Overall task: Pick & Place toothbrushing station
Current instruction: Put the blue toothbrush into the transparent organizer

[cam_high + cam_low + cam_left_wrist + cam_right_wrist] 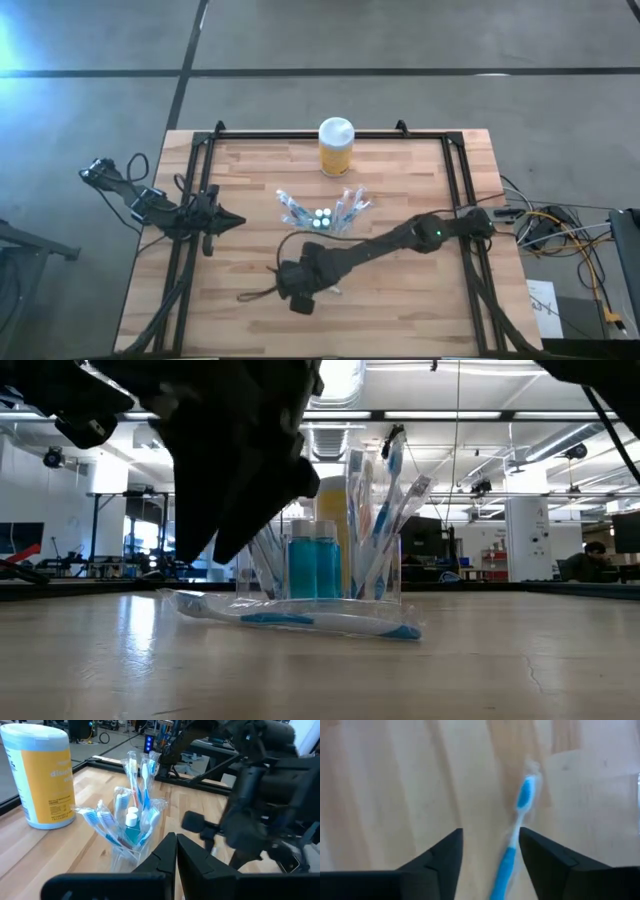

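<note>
A small clear plastic holder [322,213] stands near the middle of the wooden table [400,310]. It is already full of slim blue-and-white toothbrushes [137,777] and tiny tubes with white caps [131,813]. One more blue-and-white toothbrush in a clear wrapper [300,618] lies flat on the table, just in front of the holder, toward the table's front edge. So most of the job looks done, and this one brush is left to put away.

The right claw [490,851] is low over that loose brush. Its fingers are spread apart, with the brush between them, and they are not pinching it yet. The left claw [176,852] waits near the left edge of the table, with its fingers pressed together and nothing in them.

A yellow jar with a white lid [336,146] stands at the back edge. It has white writing on it, maybe starting "disin", but I cannot read it well.
</note>
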Robot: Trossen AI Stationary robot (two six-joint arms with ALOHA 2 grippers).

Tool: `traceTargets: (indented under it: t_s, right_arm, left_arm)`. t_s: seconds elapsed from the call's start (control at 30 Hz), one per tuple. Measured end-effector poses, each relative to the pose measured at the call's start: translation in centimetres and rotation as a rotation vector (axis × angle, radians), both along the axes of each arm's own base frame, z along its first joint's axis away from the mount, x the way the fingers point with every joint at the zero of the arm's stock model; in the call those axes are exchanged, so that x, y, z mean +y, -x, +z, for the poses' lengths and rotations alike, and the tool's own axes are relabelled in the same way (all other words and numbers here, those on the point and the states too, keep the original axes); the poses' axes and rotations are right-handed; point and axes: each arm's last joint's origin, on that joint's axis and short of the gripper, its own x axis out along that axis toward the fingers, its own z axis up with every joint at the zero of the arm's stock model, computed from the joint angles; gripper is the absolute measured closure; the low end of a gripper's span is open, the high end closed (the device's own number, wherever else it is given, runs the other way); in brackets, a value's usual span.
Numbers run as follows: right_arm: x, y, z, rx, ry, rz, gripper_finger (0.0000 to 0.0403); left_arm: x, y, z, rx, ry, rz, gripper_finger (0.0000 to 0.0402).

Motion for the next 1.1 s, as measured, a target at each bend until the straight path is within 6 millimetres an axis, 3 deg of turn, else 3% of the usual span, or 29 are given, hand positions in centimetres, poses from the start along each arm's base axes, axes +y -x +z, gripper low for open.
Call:
traceTargets:
  t_s: [0.2, 0.5, 0.8, 1.1]
  right_arm:
    - [-1.3, -0.5, -2.4, 0.064, 0.011, -0.009, 0.0183]
    - [-2.3, 0.1, -4.4, 0.130, 0.019, -0.041, 0.0205]
    - [-2.5, 0.2, -6.1, 0.142, -0.025, 0.025, 0.0261]
    - [-2.4, 0.1, -6.4, 0.124, -0.012, 0.051, 0.0361]
  left_arm:
    - [0.0, 0.0, -0.1, 0.006, -0.003, 0.000, 0.0385]
    - [0.0, 0.0, -0.1, 0.006, -0.002, 0.000, 0.0385]
    - [0.0, 0.0, -0.1, 0.005, -0.001, 0.000, 0.0385]
    - [-0.1, -0.1, -1.0, 0.028, -0.002, 0.003, 0.0385]
